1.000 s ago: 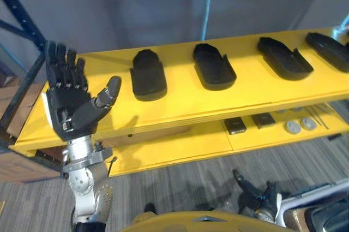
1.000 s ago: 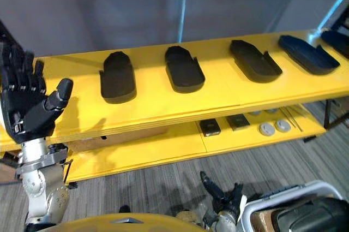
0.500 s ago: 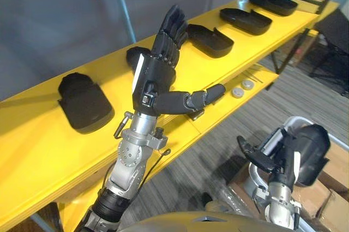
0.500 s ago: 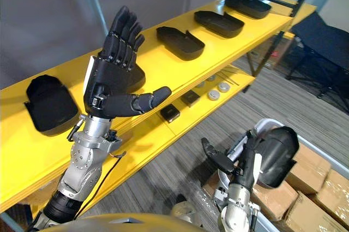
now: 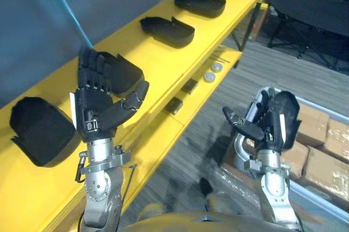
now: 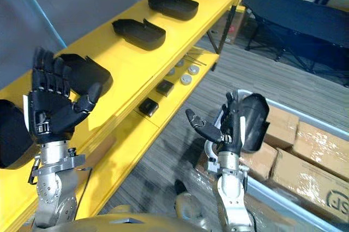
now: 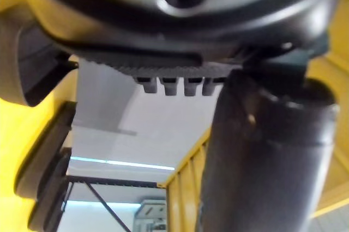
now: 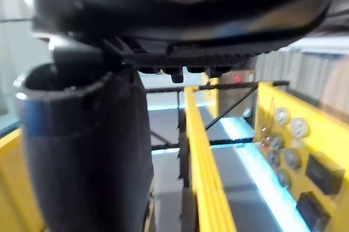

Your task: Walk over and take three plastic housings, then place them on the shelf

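Black plastic housings [image 5: 166, 30], apparently five, spaced along yellow shelf [image 5: 163, 60]

Five black plastic housings [image 6: 139, 33] are lying on the yellow shelf [image 6: 143, 64]; two dark square blocks [image 6: 148, 107] and at least two round silver discs [image 6: 185, 79] are sitting on its lower board [image 6: 122, 134]; at least three cardboard boxes [image 6: 311, 174] are lying low at the right
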Robot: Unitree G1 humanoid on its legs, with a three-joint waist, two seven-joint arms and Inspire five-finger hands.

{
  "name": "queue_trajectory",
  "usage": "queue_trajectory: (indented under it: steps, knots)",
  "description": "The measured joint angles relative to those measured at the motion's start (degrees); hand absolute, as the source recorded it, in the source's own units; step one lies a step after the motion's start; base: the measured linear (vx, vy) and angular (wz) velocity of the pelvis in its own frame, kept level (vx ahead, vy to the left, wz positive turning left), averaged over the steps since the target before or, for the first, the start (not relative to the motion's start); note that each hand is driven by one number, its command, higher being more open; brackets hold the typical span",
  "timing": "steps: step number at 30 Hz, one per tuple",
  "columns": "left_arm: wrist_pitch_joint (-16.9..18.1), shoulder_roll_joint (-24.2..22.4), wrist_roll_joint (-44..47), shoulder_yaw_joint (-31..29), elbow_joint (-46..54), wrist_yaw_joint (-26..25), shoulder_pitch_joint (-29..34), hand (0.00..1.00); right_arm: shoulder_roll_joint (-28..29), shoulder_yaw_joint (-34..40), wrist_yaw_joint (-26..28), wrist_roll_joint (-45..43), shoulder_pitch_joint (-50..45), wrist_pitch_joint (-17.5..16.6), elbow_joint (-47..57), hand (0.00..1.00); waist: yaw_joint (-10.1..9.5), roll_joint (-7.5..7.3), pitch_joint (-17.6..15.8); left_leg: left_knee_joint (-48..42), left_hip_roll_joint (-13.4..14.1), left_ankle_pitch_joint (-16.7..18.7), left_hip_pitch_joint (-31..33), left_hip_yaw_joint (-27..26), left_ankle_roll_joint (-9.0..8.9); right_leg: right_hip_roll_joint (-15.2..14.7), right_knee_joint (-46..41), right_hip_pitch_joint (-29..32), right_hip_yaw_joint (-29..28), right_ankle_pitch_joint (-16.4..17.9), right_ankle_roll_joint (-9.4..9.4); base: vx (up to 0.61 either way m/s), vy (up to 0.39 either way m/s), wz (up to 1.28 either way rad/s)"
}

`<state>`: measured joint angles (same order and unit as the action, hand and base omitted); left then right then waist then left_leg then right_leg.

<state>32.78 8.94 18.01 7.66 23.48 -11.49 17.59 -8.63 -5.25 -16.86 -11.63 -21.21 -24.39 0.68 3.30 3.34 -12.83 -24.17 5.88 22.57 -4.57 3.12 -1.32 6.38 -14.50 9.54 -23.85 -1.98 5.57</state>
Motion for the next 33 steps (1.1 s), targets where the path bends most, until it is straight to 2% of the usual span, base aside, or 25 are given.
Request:
queue_trajectory:
  steps: [1, 3, 4, 5, 6, 7, 9, 10, 12, 14, 16, 17, 18, 19, 20, 21, 22, 23, 24, 25, 26, 28, 29, 31, 33]
  knots:
    - [0.0, 0.0, -0.3, 1.1, 0.1, -0.7, 0.1, 1.0, 1.6, 0.1, 0.1, -0.1, -4.0, -0.1, 1.9, 1.0, 0.13, -1.02, -1.0, -0.6, -0.6, 0.7, -0.8, -1.8, -0.88, -0.1, -1.0, 0.4, 0.2, -0.2, 0.32, -0.25, 0.07, -1.12]
    - [0.1, 0.2, -0.6, 2.3, 0.0, -2.2, 1.0, 1.0, 2.7, 0.5, 1.5, -0.8, -9.0, -1.4, 4.9, 1.0, 1.05, -1.97, -2.2, -2.9, -1.1, 1.6, -0.4, -5.2, -0.49, -2.3, 1.2, 0.7, 2.4, -0.1, 1.07, -0.32, 0.099, -1.12]
    - [0.1, 0.6, -0.7, 2.3, 0.0, -3.6, 1.2, 1.0, 2.6, 1.0, 3.0, -2.8, -10.0, -2.7, 5.2, 1.0, 1.76, -1.94, -2.7, -2.7, -0.9, 1.0, -0.2, -8.3, 0.36, -5.5, 1.7, 2.1, 9.2, 1.7, -1.91, -0.32, 0.152, -1.04]
    - [0.1, 1.0, -0.7, 1.8, 0.1, -4.4, 1.0, 1.0, 2.6, 1.1, 3.6, -3.8, -9.7, -3.4, 5.2, 1.0, 1.46, -1.61, -2.8, -2.8, -0.1, 0.7, 0.2, -11.0, 0.72, -7.5, 0.6, 3.9, 13.4, 2.1, -2.66, -0.32, 0.15, -1.39]
    - [0.0, 1.2, -0.6, 0.5, 0.1, -5.3, 0.7, 1.0, 2.4, 1.0, 4.2, -5.1, -8.4, -3.9, 5.2, 1.0, 0.96, -1.7, -2.8, -3.0, 1.0, 0.4, 0.3, -13.9, 0.73, -9.0, -4.6, 5.9, 17.1, 2.3, -2.9, -0.22, 0.085, -1.12]
    - [-0.1, 1.3, -0.5, -0.1, 0.1, -5.7, 0.4, 1.0, 2.3, 0.6, 4.2, -5.2, -7.6, -4.0, 5.2, 1.0, 0.81, -1.48, -2.8, -3.1, 1.8, 0.2, 0.3, -14.8, 0.59, -9.7, -7.7, 6.3, 18.2, 2.7, -3.43, -0.19, -0.009, -0.89]
    - [-1.0, 2.1, -0.2, -1.3, 0.1, -5.8, -2.2, 1.0, 2.3, -1.6, 3.3, -5.1, -4.7, -4.0, 5.2, 1.0, -0.07, -1.12, -2.5, -4.3, 5.0, -0.5, 1.7, -15.3, -0.59, -14.4, -18.5, 6.2, 19.8, 4.5, -5.82, -0.13, -0.073, -0.39]
    - [-1.3, 2.2, -0.1, -1.5, 0.2, -5.7, -2.8, 1.0, 2.3, -2.4, 2.7, -4.6, -3.7, -4.0, 5.2, 1.0, -0.4, -1.17, -2.4, -4.6, 5.8, -0.7, 2.3, -15.3, -0.98, -15.9, -20.2, 6.0, 19.7, 4.6, -6.03, -0.09, -0.143, -0.25]
    - [-3.0, 2.2, 1.0, -2.5, 0.1, -5.5, -3.7, 1.0, 2.4, -4.7, 1.1, -3.4, 0.4, -3.9, 4.8, 1.0, -1.49, -1.37, -2.2, -4.8, 8.6, -2.0, 4.3, -15.3, -3.34, -21.5, -23.0, 4.4, 18.9, 4.5, -6.3, -0.08, -0.23, -0.24]
    - [-3.2, 1.9, 3.5, -2.5, -0.3, -5.2, -3.6, 1.0, 2.4, -5.4, -0.1, -1.1, 2.5, -3.8, 3.3, 1.0, -1.8, -1.65, -1.9, -4.6, 11.1, -3.2, 5.1, -14.9, -5.58, -23.7, -21.8, 2.1, 18.7, 4.1, -6.1, -0.05, -0.453, -0.17]
    - [-3.2, 1.9, 5.7, -2.1, -0.6, -5.0, -3.7, 1.0, 3.3, -5.7, -0.5, 0.4, 2.7, -3.5, 2.3, 1.0, -1.53, -3.79, -0.7, -4.5, 13.0, -4.5, 6.2, -13.5, -8.42, -24.0, -16.1, -1.2, 18.6, -1.3, -4.6, -0.01, -0.547, -0.03]
    - [-3.0, 1.5, 6.9, -0.9, -1.7, -5.0, -4.1, 1.0, 3.4, -5.5, -1.2, 1.4, 2.1, -3.4, 2.0, 1.0, -1.4, -3.56, -0.5, -3.9, 14.9, -5.4, 6.5, -11.9, -10.8, -22.3, -14.6, -3.2, 19.7, 4.3, 1.95, 0.01, -0.446, 0.0]
    - [-3.0, 0.8, 6.9, -0.3, -2.3, -5.1, -4.1, 1.0, 3.2, -5.2, -1.4, 2.0, 1.9, -3.3, 1.8, 1.0, -1.22, -3.13, -0.4, -2.9, 16.0, -6.3, 6.2, -11.2, -11.74, -21.6, -14.3, -3.6, 21.0, 6.6, 4.18, 0.0, -0.549, -0.08]
    - [-3.0, -0.4, 7.4, 1.3, -3.1, -5.1, -3.8, 1.0, 2.2, -4.8, -1.3, 2.1, 1.2, -3.3, 1.8, 1.0, -0.83, -2.97, 0.0, -0.3, 17.2, -7.9, 5.4, -10.7, -13.1, -21.3, -14.5, -3.8, 24.6, 11.6, 6.82, 0.0, -0.54, -0.21]
    - [-3.1, -1.8, 8.0, 3.1, -3.4, -5.1, -3.8, 1.0, 0.3, -4.3, -1.0, 2.1, 1.5, -3.1, 1.8, 1.0, -0.2, -2.68, -0.1, 2.4, 18.0, -9.9, 4.3, -10.8, -13.17, -21.1, -14.9, -3.5, 27.8, 15.6, 7.78, 0.0, -0.54, -0.22]
    - [-3.3, -2.5, 8.0, 4.0, -3.5, -5.2, -3.8, 1.0, -0.8, -3.9, -1.1, 2.1, 1.9, -2.9, 1.8, 1.0, 0.4, -2.13, -0.1, 3.5, 18.6, -11.1, 4.1, -10.8, -13.0, -20.6, -15.1, -3.3, 28.6, 16.6, 7.12, 0.0, -0.503, -0.16]
    - [-4.3, -3.4, 5.8, 5.9, -3.7, -5.6, -4.0, 1.0, -3.1, -3.0, -1.3, 2.1, 2.5, -2.7, 1.8, 1.0, 1.56, -0.65, -0.1, 4.7, 19.7, -13.7, 4.3, -10.7, -11.23, -19.1, -15.6, -2.7, 29.0, 17.0, 6.21, -0.02, -0.432, -0.04]
    - [-5.2, -3.3, 4.1, 8.2, -3.7, -4.5, -4.7, 1.0, -5.0, -1.6, -2.4, 2.1, 2.9, -2.3, 2.0, 1.0, 2.51, -0.29, -0.1, 4.0, 19.7, -17.5, 5.4, -11.4, -5.45, -18.8, -15.3, -2.7, 29.6, 17.3, 4.95, -0.03, -0.403, -0.01]
    - [-5.4, -3.3, 4.1, 9.0, -3.7, -3.6, -5.0, 1.0, -5.2, -0.9, -3.0, 2.1, 3.0, -2.3, 2.2, 1.0, 2.74, -0.22, -0.1, 3.3, 19.7, -19.2, 6.0, -12.3, -3.0, -18.8, -14.9, -2.8, 29.9, 17.2, 4.43, -0.06, -0.336, 0.01]
    - [-5.5, -3.3, 4.0, 10.3, -3.8, -1.7, -5.9, 1.0, -5.2, 0.6, -4.0, 1.9, 2.9, -2.2, 3.1, 1.0, 2.98, -0.4, -0.2, 1.3, 19.3, -20.2, 7.4, -13.5, -2.19, -18.9, -13.4, -3.1, 29.9, 17.3, 3.39, -0.1, -0.217, -0.13]
    - [-5.8, -3.3, 3.6, 11.3, -4.1, -0.6, -6.3, 1.0, -5.2, 3.1, -4.5, 1.8, 3.3, -1.5, 3.5, 1.0, 2.85, 0.67, 0.3, -0.4, 16.6, -17.7, 8.1, -13.1, -5.12, -19.1, -11.7, -3.1, 29.5, 16.4, 2.57, -0.08, -0.144, -0.2]
    - [-7.0, -2.8, 1.4, 11.7, -4.2, 0.5, -6.2, 1.0, -5.1, 5.6, -5.0, 1.5, 3.5, 0.7, 3.7, 1.0, 2.83, 1.67, 0.8, -0.5, 12.3, -13.6, 7.9, -12.6, -4.62, -19.1, -9.5, -3.7, 28.8, 15.0, 2.52, -0.06, 0.002, -0.26]
    - [-8.0, -2.0, 1.3, 11.7, -4.4, 2.1, -5.8, 1.0, -5.2, 6.2, -4.8, -0.1, 3.5, 3.0, 3.6, 1.0, 2.12, 1.85, 1.0, 1.7, 8.9, -11.3, 7.1, -11.3, -4.22, -19.1, -8.2, -3.4, 27.7, 13.6, 2.66, -0.07, 0.042, -0.35]
    - [-9.1, -1.3, 1.4, 11.5, -5.8, 2.7, -5.4, 1.0, -5.7, 6.2, -4.1, -0.7, 3.8, 5.1, 3.2, 1.0, 1.06, 2.05, 1.1, 6.2, 7.5, -11.2, 5.1, -10.6, -3.73, -18.6, -7.5, -2.2, 26.7, 12.3, 3.32, -0.06, 0.043, -0.4]
    - [-12.3, -1.2, 1.9, 10.7, -10.5, 3.3, -4.4, 1.0, -6.5, 5.1, -2.9, -0.5, 6.4, 8.3, 0.2, 1.0, -0.03, 2.1, 1.2, 10.4, 6.0, -11.6, 3.8, -11.9, -5.7, -19.2, -4.3, -1.4, 26.0, 8.5, 4.21, -0.12, 0.123, -0.42]
